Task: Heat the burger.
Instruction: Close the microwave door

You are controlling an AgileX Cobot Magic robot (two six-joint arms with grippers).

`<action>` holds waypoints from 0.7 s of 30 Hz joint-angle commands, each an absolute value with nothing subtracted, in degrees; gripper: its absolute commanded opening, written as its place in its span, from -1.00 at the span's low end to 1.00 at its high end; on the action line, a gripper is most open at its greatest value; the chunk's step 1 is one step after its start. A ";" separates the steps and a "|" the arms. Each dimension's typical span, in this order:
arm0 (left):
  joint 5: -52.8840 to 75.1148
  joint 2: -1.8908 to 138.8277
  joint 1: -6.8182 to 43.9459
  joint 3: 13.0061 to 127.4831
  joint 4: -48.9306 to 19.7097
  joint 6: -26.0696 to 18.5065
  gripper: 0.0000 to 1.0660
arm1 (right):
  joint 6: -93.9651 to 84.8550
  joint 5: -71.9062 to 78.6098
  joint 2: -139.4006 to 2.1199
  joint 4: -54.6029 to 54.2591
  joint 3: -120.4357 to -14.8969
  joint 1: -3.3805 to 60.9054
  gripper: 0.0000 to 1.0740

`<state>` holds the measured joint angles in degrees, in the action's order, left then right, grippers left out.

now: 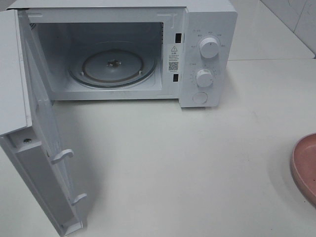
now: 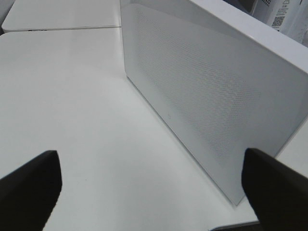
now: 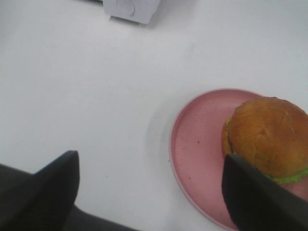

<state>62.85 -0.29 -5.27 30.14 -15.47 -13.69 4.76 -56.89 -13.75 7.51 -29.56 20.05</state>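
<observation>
The burger (image 3: 268, 137), with a glossy golden-brown bun and green lettuce, sits on a round pink plate (image 3: 195, 149) in the right wrist view. My right gripper (image 3: 153, 192) is open above the table, one finger (image 3: 255, 199) next to the burger and over the plate. In the exterior high view only the plate's rim (image 1: 305, 165) shows at the right edge; the burger and both grippers are out of that view. The white microwave (image 1: 210, 54) stands at the back with its door (image 1: 42, 148) swung wide open and its glass turntable (image 1: 112, 66) bare. My left gripper (image 2: 154, 187) is open, facing the door's outer face (image 2: 207, 91).
The microwave's control panel has two knobs (image 1: 209, 48) and a round button (image 1: 200, 97). The open door juts toward the table's front left. White table (image 1: 187, 168) lies between microwave and plate. A second white table (image 2: 57, 14) shows behind in the left wrist view.
</observation>
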 commanded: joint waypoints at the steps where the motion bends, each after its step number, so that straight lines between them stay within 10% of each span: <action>1: 62.22 -1.38 -5.39 30.02 -15.58 -13.35 0.76 | 1.89 -55.00 -8.54 5.44 -28.30 15.07 0.42; 21: 62.22 -1.38 -5.39 30.02 -15.64 -13.35 0.76 | 2.12 -55.00 1.66 5.56 -28.30 4.81 0.42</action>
<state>62.85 -0.29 -5.27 30.14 -15.47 -13.69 2.75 -55.81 0.23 5.79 -28.42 5.16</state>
